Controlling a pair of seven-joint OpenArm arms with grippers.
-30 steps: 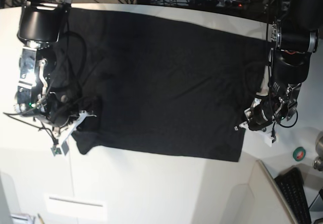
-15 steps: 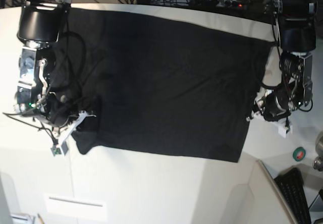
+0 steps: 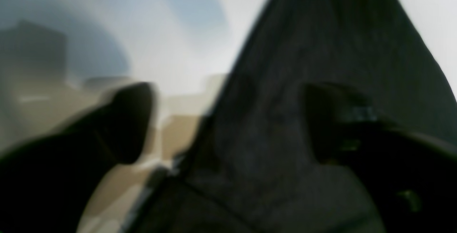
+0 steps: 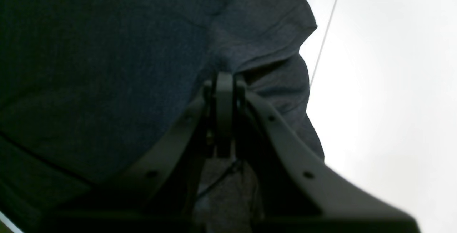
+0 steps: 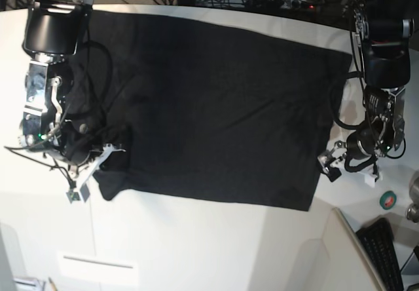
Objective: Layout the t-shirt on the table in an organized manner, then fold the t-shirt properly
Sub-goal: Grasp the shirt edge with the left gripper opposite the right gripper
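The t-shirt [image 5: 216,107] is lying spread across the table [image 5: 196,252], unfolded. At nine o'clock the right gripper [image 4: 224,83] is pinching its sleeve; at three o'clock the left gripper [image 3: 228,118] is gaping, empty. Folding is remaining.

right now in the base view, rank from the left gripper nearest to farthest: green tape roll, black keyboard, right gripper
1. green tape roll, just below and outward of the left gripper on the table.
2. black keyboard, at the bottom corner, same side.
3. right gripper, across the t-shirt, on the opposite edge.
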